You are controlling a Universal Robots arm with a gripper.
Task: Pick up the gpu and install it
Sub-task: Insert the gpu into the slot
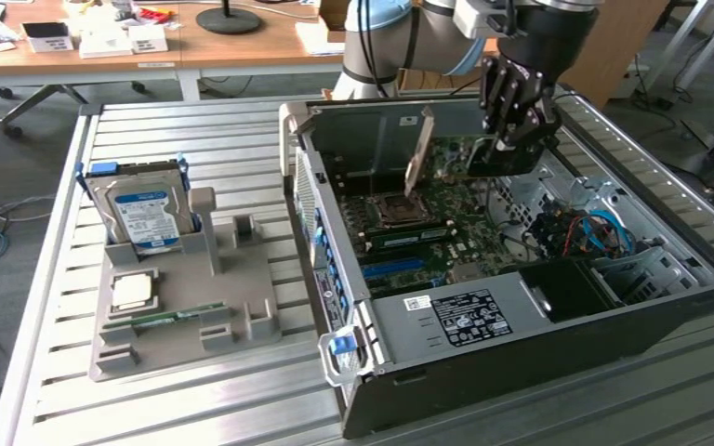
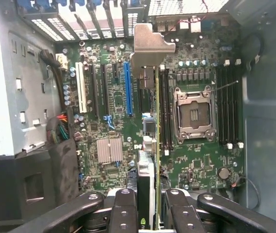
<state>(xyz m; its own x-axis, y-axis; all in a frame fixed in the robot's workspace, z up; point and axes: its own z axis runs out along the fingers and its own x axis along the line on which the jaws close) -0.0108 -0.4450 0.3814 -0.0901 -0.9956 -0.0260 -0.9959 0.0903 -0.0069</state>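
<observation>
So the biggest thing was the slatted metal surface (image 1: 208,125), and on it the open PC case (image 1: 654,307) lay on its side with the motherboard (image 1: 456,232) facing up. The arm (image 1: 382,37) reached in from the far end of the case.

Out on the surface, off to the exterior view's left of the case, sat a grey holder (image 1: 178,348). A hard drive (image 1: 146,218) with a blue label stood in its back slot. A CPU (image 1: 131,293) lay flat in front of that, with a memory stick (image 1: 165,318) just beside it.

The gpu (image 1: 502,160) was inside the case, up over the motherboard and standing on edge. The jaws were pinching the gpu (image 2: 146,179) from both sides near one end. Its silver bracket (image 1: 419,153) stuck out at the other end, toward the case's slotted back wall.

From the wrist view we saw the card edge-on, running between the blue slot (image 2: 128,87) and the empty CPU socket (image 2: 193,114). The bracket (image 2: 150,43) was up by the rear slot covers. We couldn't tell whether the card's lower edge was touching the board.
</observation>
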